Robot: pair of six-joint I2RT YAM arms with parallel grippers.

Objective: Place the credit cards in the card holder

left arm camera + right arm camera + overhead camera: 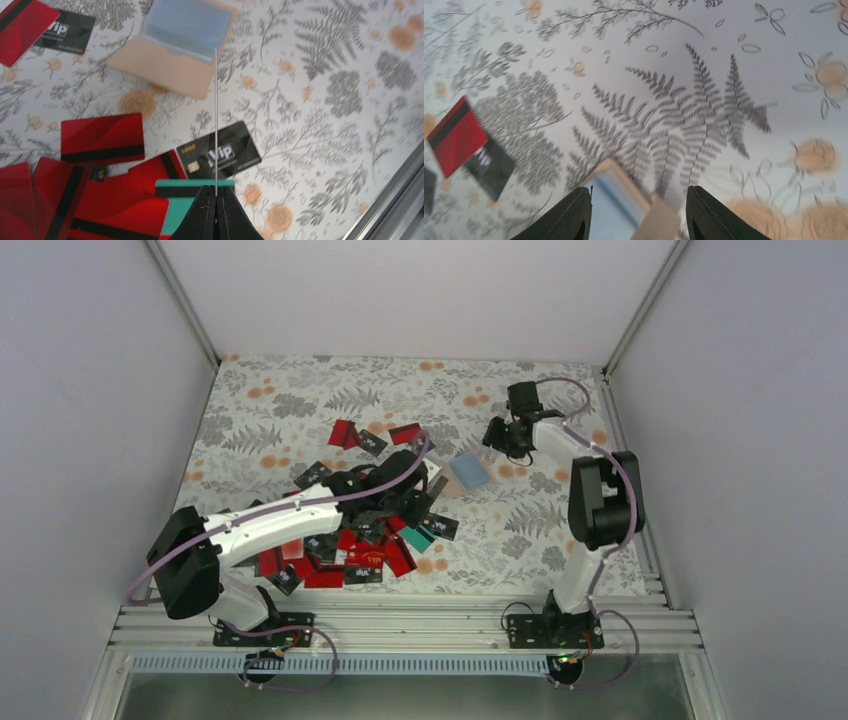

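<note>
Tan card holder (624, 205) lies near spread right jaws; left jaws apparently pinch a card (216, 120).

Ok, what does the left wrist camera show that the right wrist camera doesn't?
Only the left wrist view: the left hand shut on a card seen edge-on, above a teal card and red cards. Only the right wrist view: the right hand, open above the card holder. Both: the open card holder on the floral cloth.

1. Bare tablecloth (545, 535) right of the card holder (468, 472) gives you open passage (far side too).
2. Scattered credit cards (340, 555) and the left arm (300, 515) crowd its left.
3. The right gripper (503, 435) hangs near its far-right corner.
</note>
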